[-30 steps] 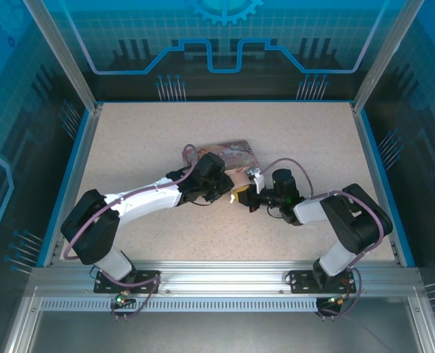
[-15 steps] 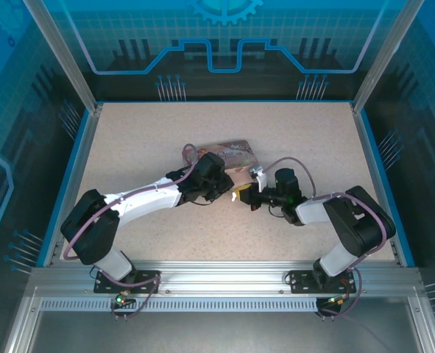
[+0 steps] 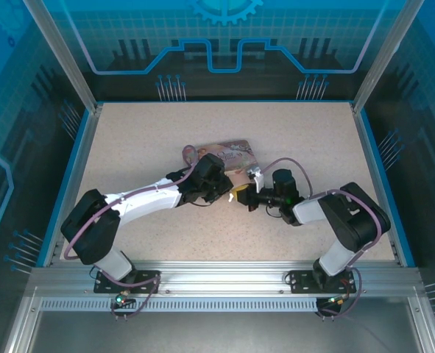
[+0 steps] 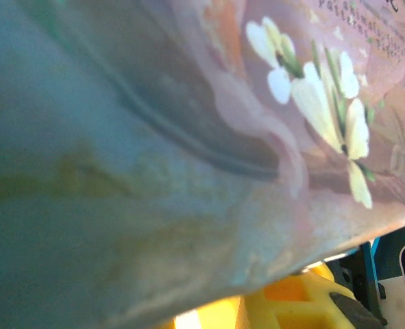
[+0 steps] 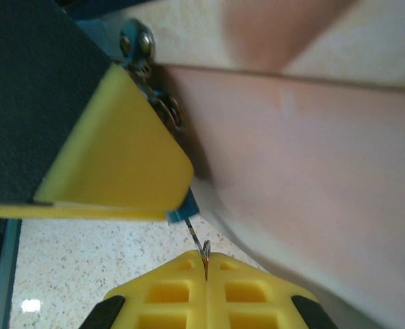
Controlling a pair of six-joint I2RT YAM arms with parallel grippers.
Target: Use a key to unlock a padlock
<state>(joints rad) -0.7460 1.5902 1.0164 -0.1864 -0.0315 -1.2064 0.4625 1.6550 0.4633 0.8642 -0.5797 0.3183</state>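
Observation:
The padlock shows as a small teal-blue corner poking out from under a yellow finger of my left gripper, which is shut on it. Its silvery shackle links run up along the pink tin. My right gripper is shut on the thin grey key, whose blade reaches up into the padlock's bottom. In the top view both grippers meet just below the tin, with the right gripper touching in from the right. The left wrist view is blurred pink tin above a yellow finger.
The speckled beige table is ringed by a blue rim and metal posts. Both arms reach in from the near edge and their cables loop above the wrists.
The right wrist is about where it was. Both grips are unchanged, and the tin and left arm have stayed put.

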